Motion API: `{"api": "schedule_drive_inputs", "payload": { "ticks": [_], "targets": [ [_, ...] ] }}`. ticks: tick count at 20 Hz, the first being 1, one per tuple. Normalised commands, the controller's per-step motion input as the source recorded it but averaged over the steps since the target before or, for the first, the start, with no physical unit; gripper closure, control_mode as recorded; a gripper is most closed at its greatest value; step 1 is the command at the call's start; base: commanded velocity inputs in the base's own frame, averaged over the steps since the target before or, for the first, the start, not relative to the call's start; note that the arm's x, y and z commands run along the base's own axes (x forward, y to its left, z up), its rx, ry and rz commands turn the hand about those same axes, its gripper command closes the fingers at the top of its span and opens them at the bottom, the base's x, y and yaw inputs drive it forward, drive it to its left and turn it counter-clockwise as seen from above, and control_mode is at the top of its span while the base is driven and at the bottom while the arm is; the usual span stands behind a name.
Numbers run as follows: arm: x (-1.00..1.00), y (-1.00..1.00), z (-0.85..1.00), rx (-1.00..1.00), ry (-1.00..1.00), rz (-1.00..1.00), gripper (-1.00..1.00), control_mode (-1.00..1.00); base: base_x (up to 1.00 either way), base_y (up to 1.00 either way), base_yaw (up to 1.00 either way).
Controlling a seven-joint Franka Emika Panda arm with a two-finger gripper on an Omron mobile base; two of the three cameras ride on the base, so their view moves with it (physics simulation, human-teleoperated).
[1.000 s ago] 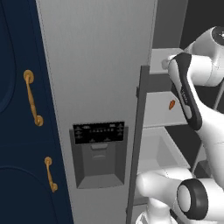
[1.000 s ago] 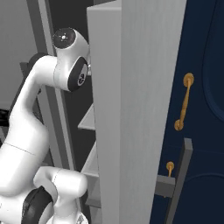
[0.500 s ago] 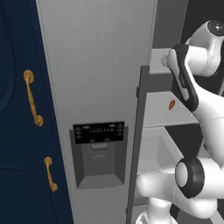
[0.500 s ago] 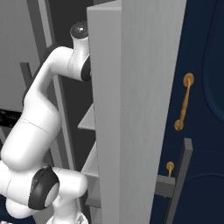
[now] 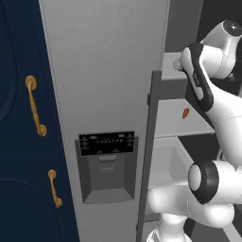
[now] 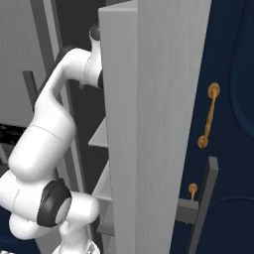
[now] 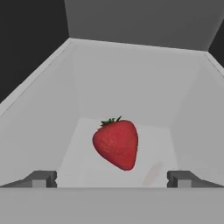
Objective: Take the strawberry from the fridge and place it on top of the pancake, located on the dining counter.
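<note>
Here, the fridge (image 5: 104, 71) is standing with one door swung open, and its grey interior is showing pale shelves in the left base view. In the hand view, one strawberry (image 7: 116, 143) is sitting alone in a white open-topped bin (image 7: 43, 118) with sloping walls, resting on the bin's floor with its green leaves pointing up and away from the camera. The gripper (image 7: 112, 178) is hanging over the near edge of that bin, its two fingertips (image 7: 40, 178) standing wide apart on either side of the berry, released and gripping nothing; the berry is lying between them and farther in, not touching either tip. In the left base view, one small orange item (image 5: 185, 113) is lying on a middle shelf, well apart from anything else. The closed door is carrying one black control panel (image 5: 107, 143) with a recessed dispenser (image 5: 108, 177) just below it. Two brass handles (image 5: 35, 106) are showing on the navy cabinets (image 5: 21, 142) to the left of the fridge; two more are showing on the navy panels in the right base view. The white arm (image 5: 208, 90) is rising from the base, bending at a dark elbow joint and reaching up and forward into the open compartment; in the right base view its upper links are passing behind the edge of the open door (image 6: 149, 124).
</note>
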Motion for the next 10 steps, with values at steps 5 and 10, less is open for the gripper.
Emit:
{"api": "schedule_drive_inputs", "payload": {
  "ticks": [5, 10],
  "targets": [
    [0.26, 0.0, -0.11, 0.0, 0.0, 0.02, -1.0, -1.0, 0.0, 0.0, 0.0],
    [0.3, 0.0, -0.08, 0.0, 0.0, 0.01, -1.0, -1.0, 0.0, 0.0, 0.0]
  ]
}}
